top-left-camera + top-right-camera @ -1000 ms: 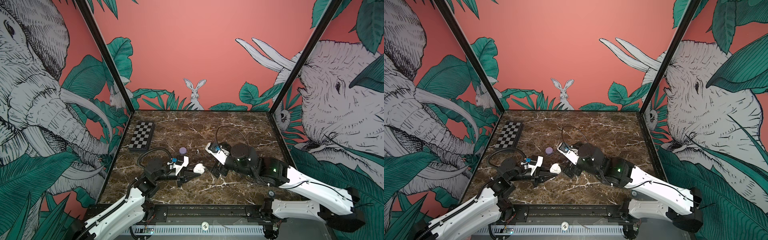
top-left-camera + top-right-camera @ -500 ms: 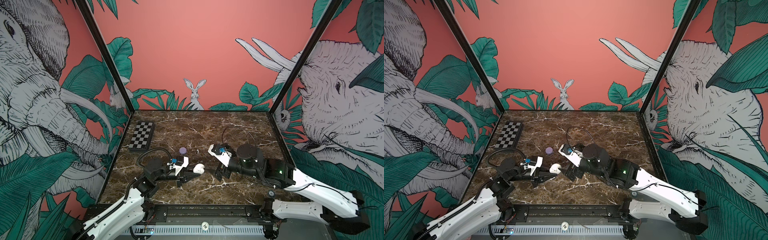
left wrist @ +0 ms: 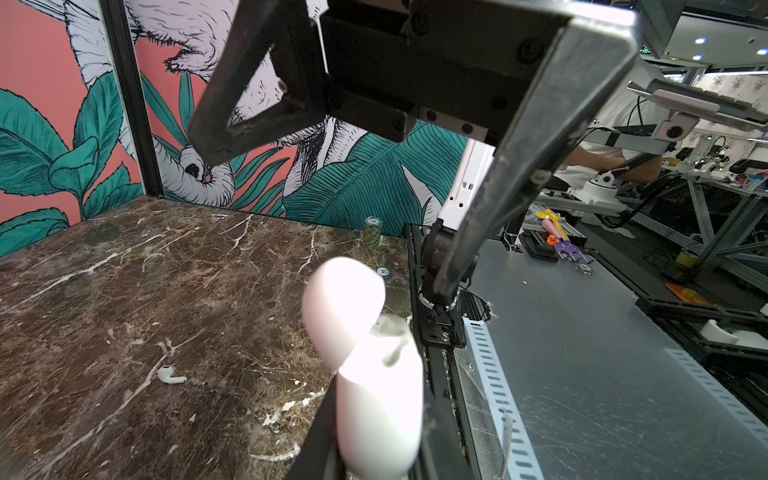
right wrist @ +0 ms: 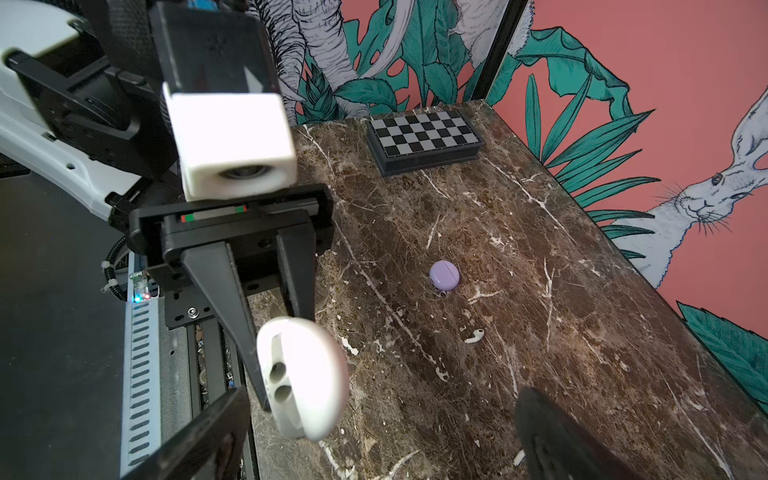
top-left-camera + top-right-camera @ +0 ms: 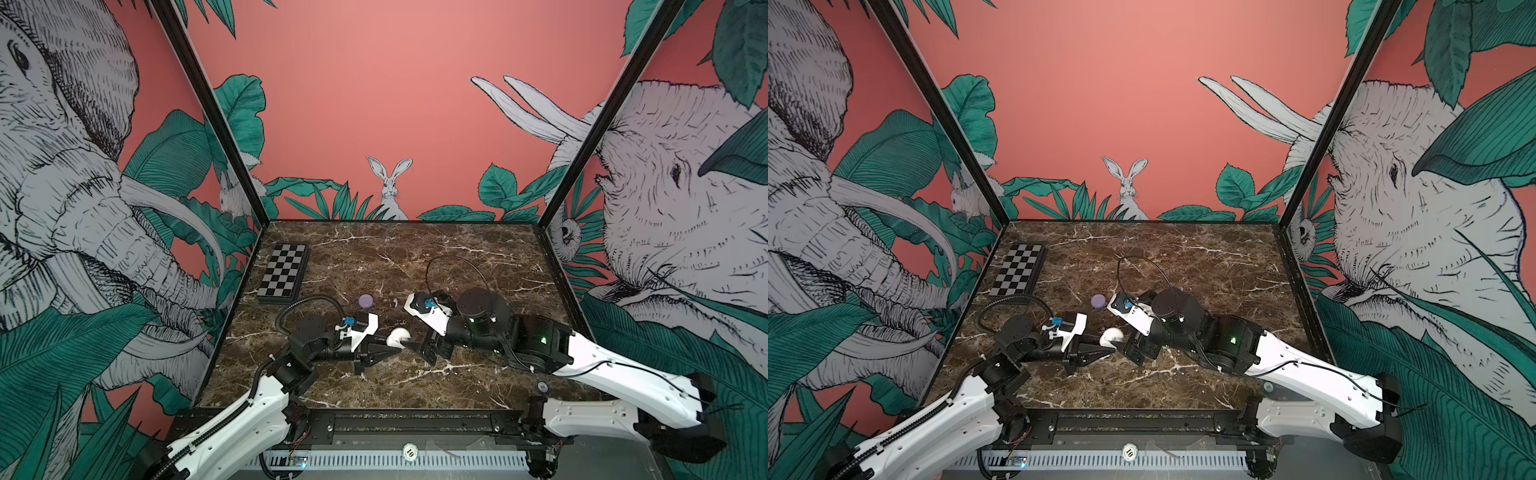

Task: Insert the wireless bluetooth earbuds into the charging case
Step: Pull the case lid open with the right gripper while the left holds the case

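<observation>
My left gripper [image 5: 395,347] [image 3: 374,436] is shut on a white charging case [image 5: 398,336] [image 5: 1112,335] [image 3: 376,399] held well above the table, lid hinged open. Its two sockets [image 4: 280,378] show as dark holes. My right gripper [image 5: 434,351] [image 4: 374,449] is open wide right beside the case, with nothing between its fingers. One white earbud [image 4: 474,336] [image 3: 170,375] lies on the marble past the case. A closed lilac case [image 5: 365,301] [image 5: 1099,301] [image 4: 444,275] sits a little beyond it. No lilac earbuds are in view.
A small checkerboard box [image 5: 284,270] [image 5: 1017,270] [image 4: 424,135] lies at the back left of the marble table [image 5: 415,257]. Painted walls close the left, back and right sides. A metal rail [image 5: 374,424] runs along the front edge.
The right arm swayed slightly and its gripper came a bit nearer the front, still open beside the white case. The left arm and the case have not moved.
</observation>
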{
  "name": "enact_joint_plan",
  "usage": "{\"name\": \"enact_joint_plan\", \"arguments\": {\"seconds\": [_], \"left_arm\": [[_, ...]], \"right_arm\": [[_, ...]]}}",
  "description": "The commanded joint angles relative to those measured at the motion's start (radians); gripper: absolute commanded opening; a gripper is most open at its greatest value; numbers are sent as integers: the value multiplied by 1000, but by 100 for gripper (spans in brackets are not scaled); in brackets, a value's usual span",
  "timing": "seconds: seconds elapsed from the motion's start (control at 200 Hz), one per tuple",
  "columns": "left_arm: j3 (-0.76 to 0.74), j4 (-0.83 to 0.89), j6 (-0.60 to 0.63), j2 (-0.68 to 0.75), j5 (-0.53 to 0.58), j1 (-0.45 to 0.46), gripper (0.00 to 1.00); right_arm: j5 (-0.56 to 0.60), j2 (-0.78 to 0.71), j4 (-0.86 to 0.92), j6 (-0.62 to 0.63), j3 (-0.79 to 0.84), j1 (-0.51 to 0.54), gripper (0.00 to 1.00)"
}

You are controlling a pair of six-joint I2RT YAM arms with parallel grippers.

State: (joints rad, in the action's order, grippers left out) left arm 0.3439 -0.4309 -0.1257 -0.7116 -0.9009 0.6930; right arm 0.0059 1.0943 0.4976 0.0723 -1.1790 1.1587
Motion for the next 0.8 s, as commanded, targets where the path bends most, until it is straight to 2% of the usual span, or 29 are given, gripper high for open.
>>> {"name": "enact_joint_plan", "arguments": {"seconds": [0.0,0.505,0.795], "left_arm": [[30,-6,17,3,-18,2,0],[29,-8,24,1,-27,34,0],[32,47,91,20,16,35,0]], "right_arm": [[34,8,-28,9,10,6,98],[123,27,-11,4,-8,6,98],[55,-54,-22,-33,-10,6,98]]}}
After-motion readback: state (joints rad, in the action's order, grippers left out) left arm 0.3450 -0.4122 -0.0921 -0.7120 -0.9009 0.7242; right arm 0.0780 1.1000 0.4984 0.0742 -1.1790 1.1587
